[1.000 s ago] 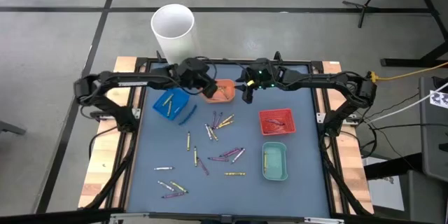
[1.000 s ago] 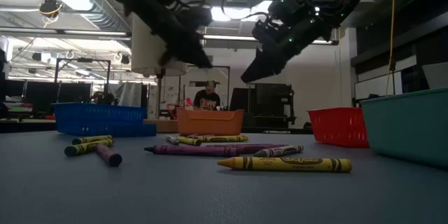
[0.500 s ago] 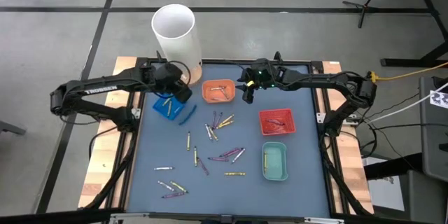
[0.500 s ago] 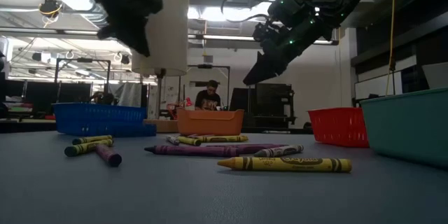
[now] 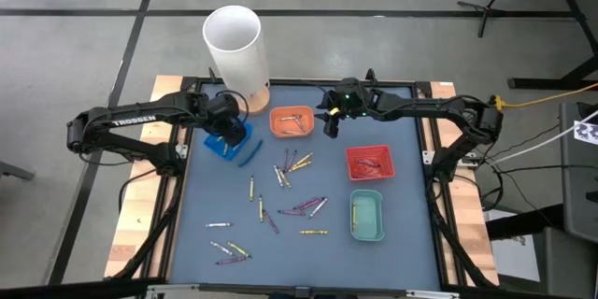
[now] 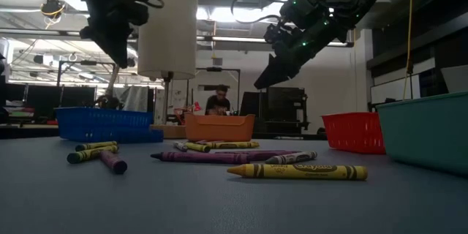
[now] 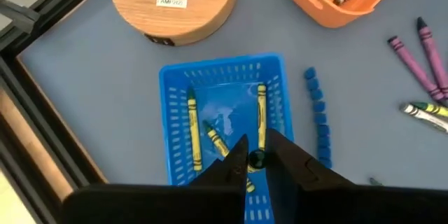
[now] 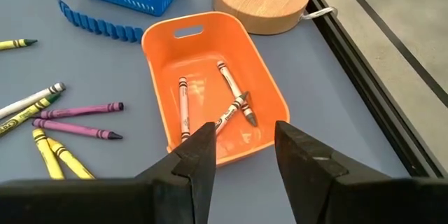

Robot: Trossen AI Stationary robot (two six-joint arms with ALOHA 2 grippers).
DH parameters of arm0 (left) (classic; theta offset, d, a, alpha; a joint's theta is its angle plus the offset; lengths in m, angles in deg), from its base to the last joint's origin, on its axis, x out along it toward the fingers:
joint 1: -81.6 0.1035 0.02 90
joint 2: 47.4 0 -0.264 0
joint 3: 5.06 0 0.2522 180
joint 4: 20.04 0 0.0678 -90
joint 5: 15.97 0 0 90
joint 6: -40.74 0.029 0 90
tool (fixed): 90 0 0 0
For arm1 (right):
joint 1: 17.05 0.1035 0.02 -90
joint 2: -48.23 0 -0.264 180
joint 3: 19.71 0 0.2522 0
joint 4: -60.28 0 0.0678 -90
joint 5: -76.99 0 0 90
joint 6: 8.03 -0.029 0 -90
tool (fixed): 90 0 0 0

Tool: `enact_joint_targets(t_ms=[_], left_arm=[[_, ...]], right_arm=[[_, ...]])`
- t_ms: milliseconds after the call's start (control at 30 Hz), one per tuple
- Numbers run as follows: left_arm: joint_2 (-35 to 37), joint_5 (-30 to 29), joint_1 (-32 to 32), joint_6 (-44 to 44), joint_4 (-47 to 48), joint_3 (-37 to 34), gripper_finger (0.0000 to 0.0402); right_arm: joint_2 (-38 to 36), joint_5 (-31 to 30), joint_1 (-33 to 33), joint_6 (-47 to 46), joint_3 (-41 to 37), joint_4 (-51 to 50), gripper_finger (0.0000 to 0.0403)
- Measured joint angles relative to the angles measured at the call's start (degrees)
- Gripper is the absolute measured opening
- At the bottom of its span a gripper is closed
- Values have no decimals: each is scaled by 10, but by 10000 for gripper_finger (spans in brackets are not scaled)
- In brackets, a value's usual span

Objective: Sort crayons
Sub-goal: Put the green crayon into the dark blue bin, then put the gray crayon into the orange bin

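Left hand (image 7: 255, 159) over blue tray (image 7: 175, 84), fingers barely parted, gripping a yellow crayon. Right hand (image 8: 241, 155) spread open, empty, above orange tray (image 8: 157, 38).

robotics lab: exposed ceiling ducts (image 6: 66, 0)

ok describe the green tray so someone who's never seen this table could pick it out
Start at the tall white cylinder at the table's far edge, then cross to the opposite, right-arm side of the blue-grey mat. Two trays sit there in a column: the red tray, then the green tray nearer the front edge. It alone is teal-green, holding one yellow crayon.
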Motion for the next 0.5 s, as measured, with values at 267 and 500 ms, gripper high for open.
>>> enact_joint_targets(t_ms=[267,500], left_arm=[[0,0,0,0,20,0,53],[0,0,0,0,17,0,82]], right_arm=[[0,-4,-35,22,0,0,145],[0,43,-120,24,0,11,145]])
